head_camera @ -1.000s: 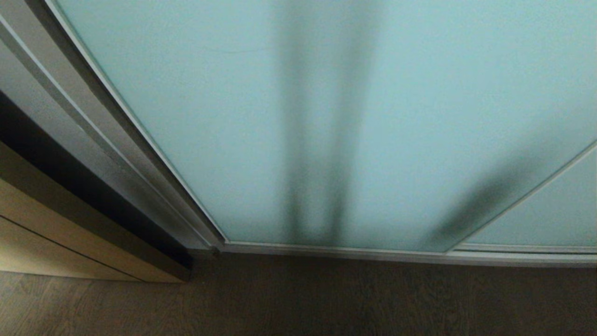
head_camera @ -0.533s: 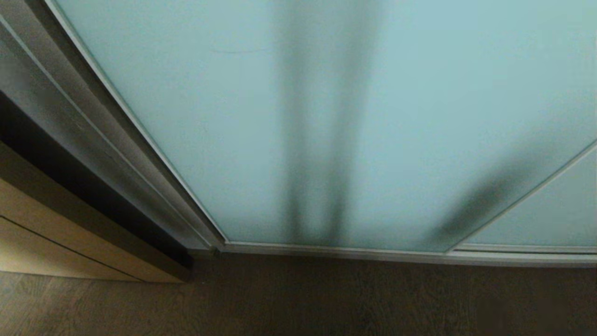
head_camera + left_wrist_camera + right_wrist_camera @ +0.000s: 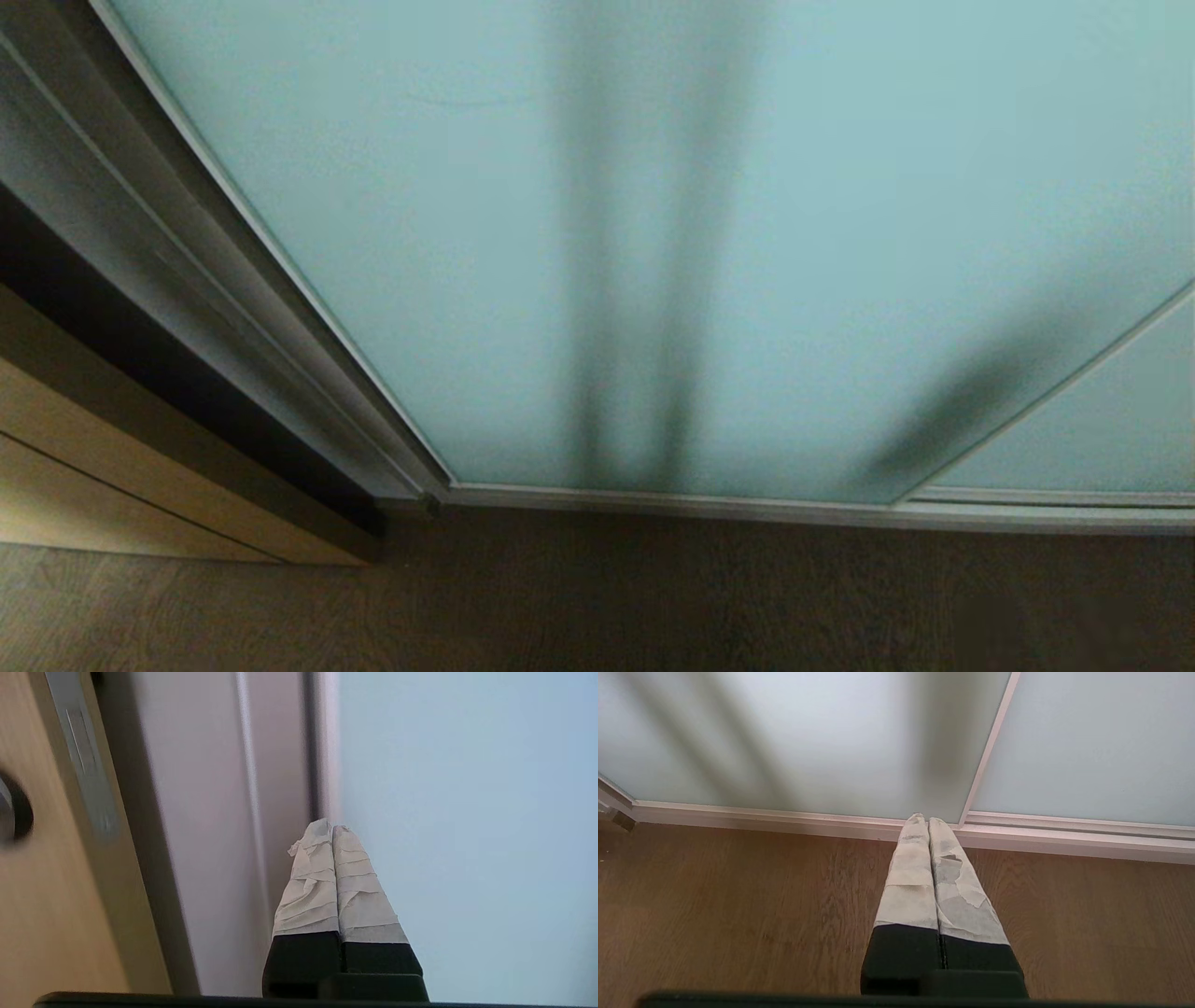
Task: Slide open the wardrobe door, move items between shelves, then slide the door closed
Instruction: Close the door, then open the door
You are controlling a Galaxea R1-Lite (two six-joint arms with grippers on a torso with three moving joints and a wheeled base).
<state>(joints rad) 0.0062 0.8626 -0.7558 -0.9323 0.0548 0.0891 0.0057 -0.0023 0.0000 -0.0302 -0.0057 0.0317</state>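
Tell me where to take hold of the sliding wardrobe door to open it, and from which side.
Take the sliding wardrobe door by its thin silver frame edge, probably coming from the tan wooden panel side. The frosted glass is flat with no handle in view, so that raised strip looks like the only purchase. The left gripper, shut, already points at it.

The sliding wardrobe door (image 3: 467, 233) is a tall panel of frosted pale teal glass in a thin silver frame, standing closed on its floor track. Its vertical frame edge (image 3: 322, 742) lies just ahead of the left gripper (image 3: 331, 828), whose taped fingers are pressed together. Dark, blurred vertical shapes show through the glass. The door's bottom rail (image 3: 784, 819) runs just beyond the right gripper (image 3: 928, 817).
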